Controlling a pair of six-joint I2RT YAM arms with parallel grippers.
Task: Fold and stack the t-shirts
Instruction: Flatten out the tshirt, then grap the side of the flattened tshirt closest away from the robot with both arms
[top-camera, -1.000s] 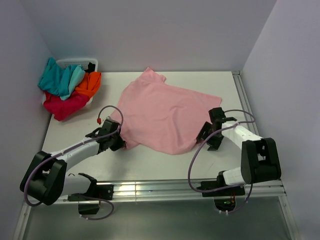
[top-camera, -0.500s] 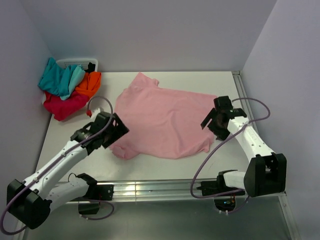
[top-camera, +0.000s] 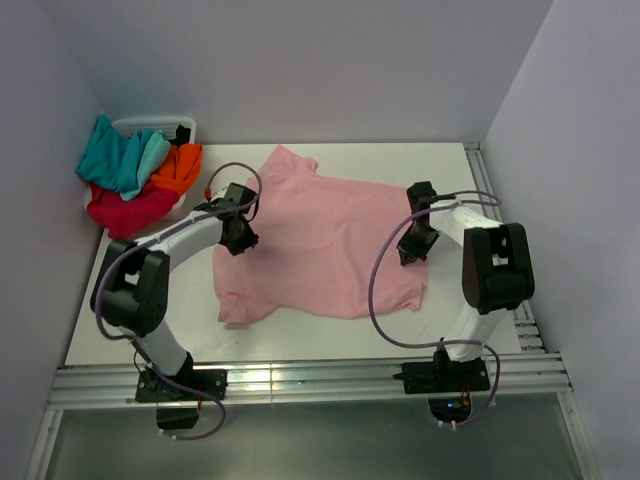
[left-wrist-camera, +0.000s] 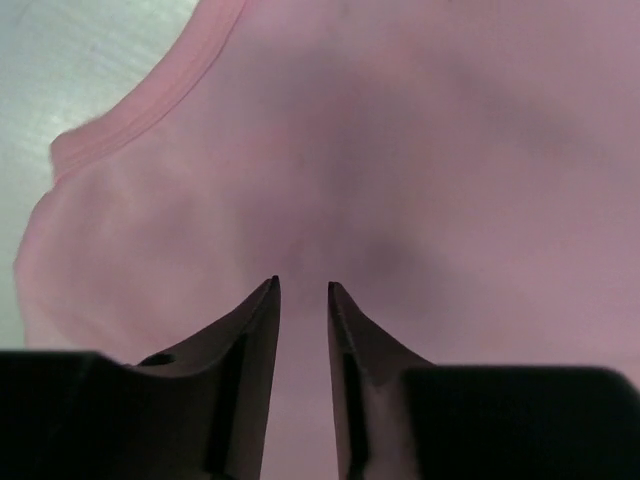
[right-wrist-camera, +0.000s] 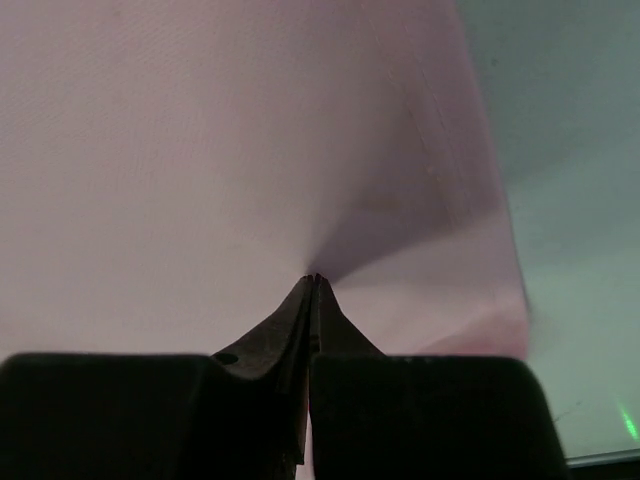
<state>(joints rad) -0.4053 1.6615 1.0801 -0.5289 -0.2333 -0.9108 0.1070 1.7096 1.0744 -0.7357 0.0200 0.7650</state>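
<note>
The pink t-shirt (top-camera: 325, 240) looks limp and is best held at its edges. The right gripper (right-wrist-camera: 313, 280) jaws are shut over it; the left gripper (left-wrist-camera: 302, 290) jaws are slightly apart.

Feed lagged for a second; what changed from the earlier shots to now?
Both arms swung back from the near edge: the left end effector now sits open over the pink t-shirt on its left side, and the right end effector is shut over its right side. The shirt spread flatter. The corner shirt pile stayed.
</note>
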